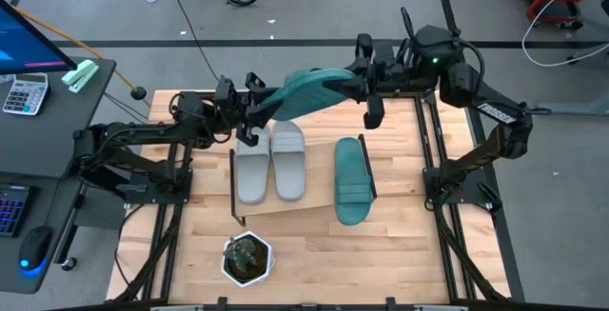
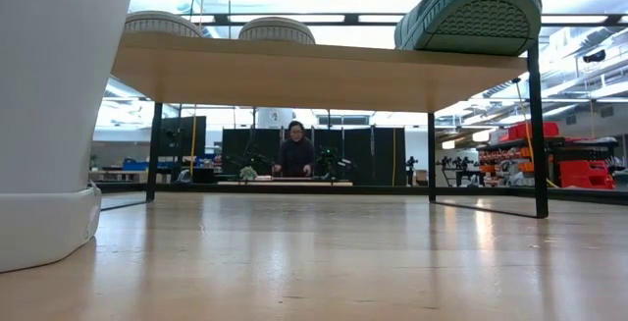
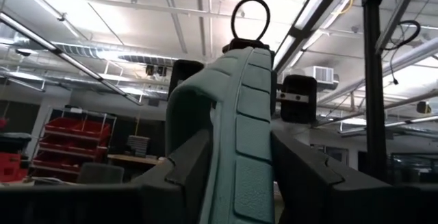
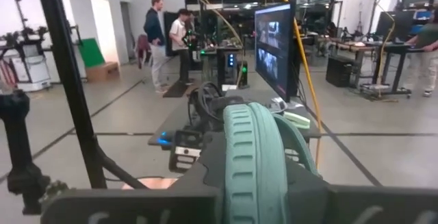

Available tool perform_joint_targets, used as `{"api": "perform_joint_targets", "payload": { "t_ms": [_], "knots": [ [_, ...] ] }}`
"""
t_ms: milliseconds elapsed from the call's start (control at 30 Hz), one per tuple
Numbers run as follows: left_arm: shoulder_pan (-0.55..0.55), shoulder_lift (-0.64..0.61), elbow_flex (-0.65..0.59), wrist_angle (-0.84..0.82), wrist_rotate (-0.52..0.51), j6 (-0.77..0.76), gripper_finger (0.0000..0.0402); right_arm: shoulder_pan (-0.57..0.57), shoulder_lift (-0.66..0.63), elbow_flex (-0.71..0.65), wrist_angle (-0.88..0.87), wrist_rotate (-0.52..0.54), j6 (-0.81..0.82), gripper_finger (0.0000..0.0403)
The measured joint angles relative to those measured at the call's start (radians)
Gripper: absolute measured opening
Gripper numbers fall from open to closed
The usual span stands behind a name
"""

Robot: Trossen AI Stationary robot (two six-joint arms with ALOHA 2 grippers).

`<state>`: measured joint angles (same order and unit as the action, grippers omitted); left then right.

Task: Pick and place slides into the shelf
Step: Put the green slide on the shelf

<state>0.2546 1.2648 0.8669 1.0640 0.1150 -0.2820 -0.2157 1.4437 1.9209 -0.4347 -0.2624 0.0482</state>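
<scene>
A teal slide [image 1: 309, 92] hangs in the air over the shelf's far edge, stretched between both grippers. My left gripper [image 1: 255, 111] is opening on its left end and my right gripper [image 1: 368, 81] is shut on its right end. The shelf [image 1: 314, 202] carries two light grey slides [image 1: 252, 173] [image 1: 288, 159] side by side on their soles, and the other teal slide [image 1: 352, 183] toward its right end. In the low view the board [image 2: 324, 71] shows the grey slides [image 2: 277, 28] and the teal one [image 2: 471, 12] on top. My left gripper [image 3: 236, 183] is letting go of the teal slide's left end [image 3: 246, 162], still between its two fingers, slanting upward from the table's left, along the slide. The slide is lifted clear and its treaded sole shows. My right gripper [image 4: 256, 183] pinches the opposite end [image 4: 250, 148] between both fingers, level from the table's right. The slide runs away from it toward the left arm.
A potted plant in a white pot [image 1: 247, 259] stands at the table's near edge, in front of the shelf, and fills the low view's left [image 2: 59, 115]. The wooden tabletop [image 1: 400, 254] is bare to the shelf's right. People stand in the room beyond.
</scene>
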Motion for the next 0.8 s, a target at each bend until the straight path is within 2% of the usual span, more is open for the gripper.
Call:
{"api": "perform_joint_targets", "payload": {
  "t_ms": [400,633,800],
  "knots": [
    [0.000,0.000,-0.002,0.024,-0.014,0.000,0.0187,-0.006,-0.006,0.002,-0.071,-0.076,-0.055,0.0035],
    [0.000,0.000,-0.002,0.026,-0.011,0.002,0.0239,-0.012,-0.007,0.002,-0.082,-0.088,-0.054,0.0035],
    [0.003,-0.009,-0.002,0.046,-0.019,0.044,0.0277,-0.032,-0.030,0.005,-0.151,-0.092,-0.047,0.0035]
  ]
}}
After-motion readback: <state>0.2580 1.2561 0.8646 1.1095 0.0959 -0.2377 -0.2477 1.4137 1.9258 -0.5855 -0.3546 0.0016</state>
